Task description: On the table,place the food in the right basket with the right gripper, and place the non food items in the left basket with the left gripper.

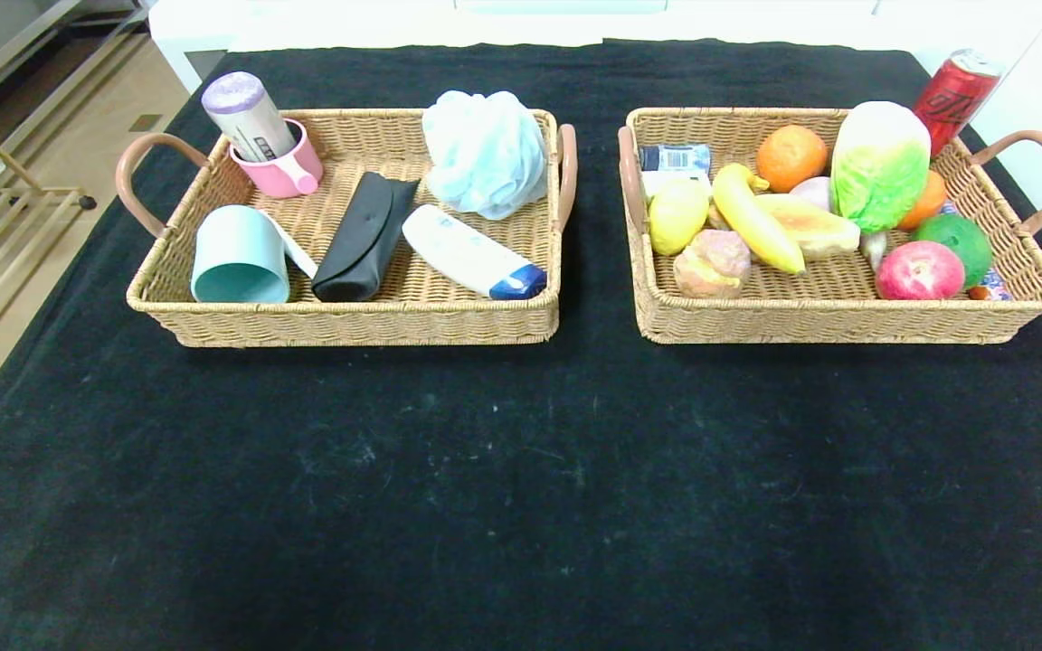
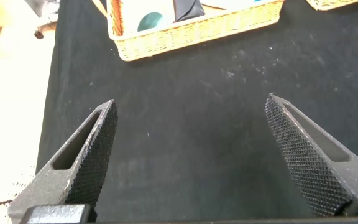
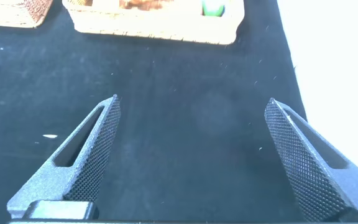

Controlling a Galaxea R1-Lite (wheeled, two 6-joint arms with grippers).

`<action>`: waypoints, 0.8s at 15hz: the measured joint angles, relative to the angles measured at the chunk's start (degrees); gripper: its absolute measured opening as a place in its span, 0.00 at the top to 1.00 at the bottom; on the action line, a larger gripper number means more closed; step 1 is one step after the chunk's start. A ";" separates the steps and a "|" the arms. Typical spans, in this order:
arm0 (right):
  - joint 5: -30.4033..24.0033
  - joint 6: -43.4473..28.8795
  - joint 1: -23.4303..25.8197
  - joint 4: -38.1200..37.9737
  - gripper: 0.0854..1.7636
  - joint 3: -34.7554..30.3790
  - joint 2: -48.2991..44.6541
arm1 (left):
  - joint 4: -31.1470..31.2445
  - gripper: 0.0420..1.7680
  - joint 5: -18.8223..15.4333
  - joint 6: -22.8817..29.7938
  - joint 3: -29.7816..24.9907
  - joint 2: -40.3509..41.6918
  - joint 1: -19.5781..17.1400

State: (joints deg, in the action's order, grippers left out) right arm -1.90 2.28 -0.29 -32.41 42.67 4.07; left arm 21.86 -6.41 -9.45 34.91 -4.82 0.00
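Well, both baskets are loaded: banana (image 1: 756, 221), orange (image 1: 790, 155) and cabbage (image 1: 878, 165) sit in the right basket (image 1: 838, 316), the teal mug (image 1: 241, 255) lies in the left basket's (image 1: 349, 321) near-left corner. No marker pen shows. Left gripper (image 2: 191, 158) and right gripper (image 3: 194, 155) hover over bare table (image 1: 521, 488) near its front edge, jaws spread wide, holding nothing.

The right basket (image 3: 154, 28) is cut off in the right wrist view, its contents blurred. A pink mug (image 1: 281, 170) hides the lower part of a grey canister (image 1: 247, 116).
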 joint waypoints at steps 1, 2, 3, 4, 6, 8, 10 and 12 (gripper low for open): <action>0.94 0.37 0.13 3.36 0.04 -1.55 -1.43 | -1.13 0.03 -0.12 0.06 -1.54 1.71 0.00; 2.84 0.48 0.22 6.86 0.04 -3.69 -2.45 | -3.54 0.03 -0.15 0.44 -3.00 2.80 0.00; 4.77 0.74 0.29 11.69 0.04 -5.90 -3.08 | -6.12 0.03 -0.17 0.48 -4.66 3.58 0.00; 5.80 1.02 0.29 17.04 0.04 -8.87 -3.52 | -8.58 0.03 -0.22 0.13 -6.42 4.07 0.00; 6.14 1.96 0.29 25.83 0.04 -16.65 -3.96 | -13.63 0.03 -0.33 -0.83 -11.46 4.66 0.00; 5.42 3.23 0.32 33.35 0.04 -27.12 -4.10 | -19.10 0.03 -0.37 -1.95 -18.36 4.82 0.00; 3.00 4.05 0.29 38.78 0.04 -36.72 -4.14 | -23.64 0.03 -0.41 -2.32 -25.91 4.91 0.00; 2.01 4.05 0.29 38.58 0.04 -41.11 -4.14 | -26.06 0.03 -0.39 -2.45 -31.45 4.95 0.00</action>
State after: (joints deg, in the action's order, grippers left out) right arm 0.11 6.33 0.00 6.17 1.56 -0.07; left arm -4.21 -6.80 -11.90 3.46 0.13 0.00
